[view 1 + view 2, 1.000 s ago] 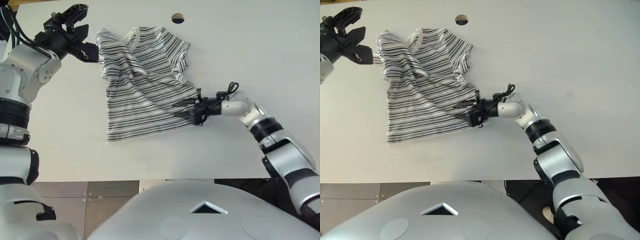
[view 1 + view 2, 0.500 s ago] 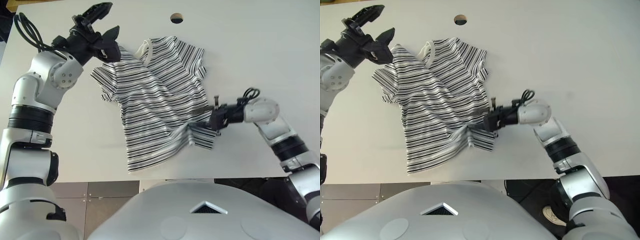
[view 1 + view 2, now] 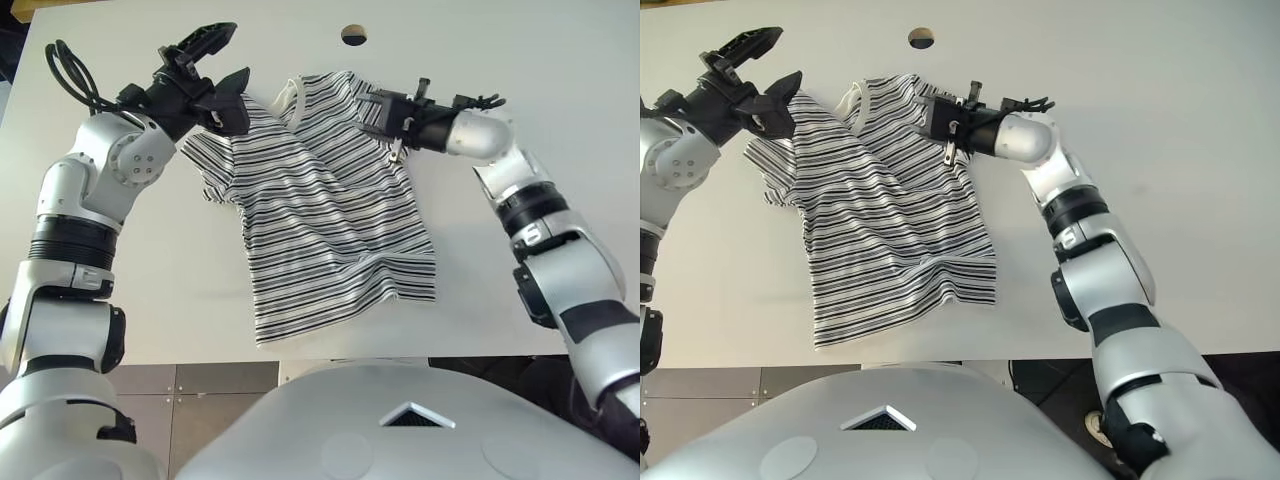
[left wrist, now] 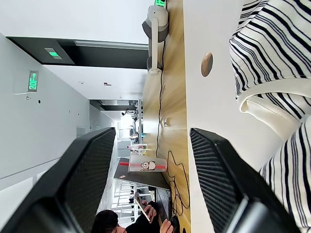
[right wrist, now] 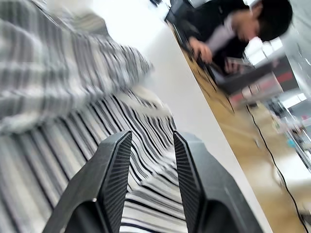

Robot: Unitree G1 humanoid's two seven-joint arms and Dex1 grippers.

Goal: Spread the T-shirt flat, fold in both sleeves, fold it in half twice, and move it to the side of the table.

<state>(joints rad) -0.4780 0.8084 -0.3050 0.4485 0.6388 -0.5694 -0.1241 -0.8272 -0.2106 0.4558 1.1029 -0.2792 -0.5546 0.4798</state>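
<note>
Striped cloth of the T-shirt [image 3: 330,210] lies on the white table [image 3: 540,60], with the 2 grippers over its far end, 1 at each shoulder. The left gripper [image 3: 232,55] hangs over the left shoulder, just above the left sleeve [image 3: 205,165]. Its 2 fingers stand wide apart and hold nothing, and the collar [image 3: 288,95] is just beside them. The right gripper [image 3: 368,112] sits over the opposite shoulder, near the collar. Its fingers [image 5: 114,184] are parted by a narrow gap through which the stripes show, and nothing is pinched between them. Whether the tips touch the cloth cannot be told. The shirt's long axis runs far to near. The collar points toward the round hole [image 3: 354,36] in the table, and the hem [image 3: 340,300] lies toward the robot, leaning to its right. A wrinkle [image 3: 385,265] bunches near the hem's right corner.
</note>
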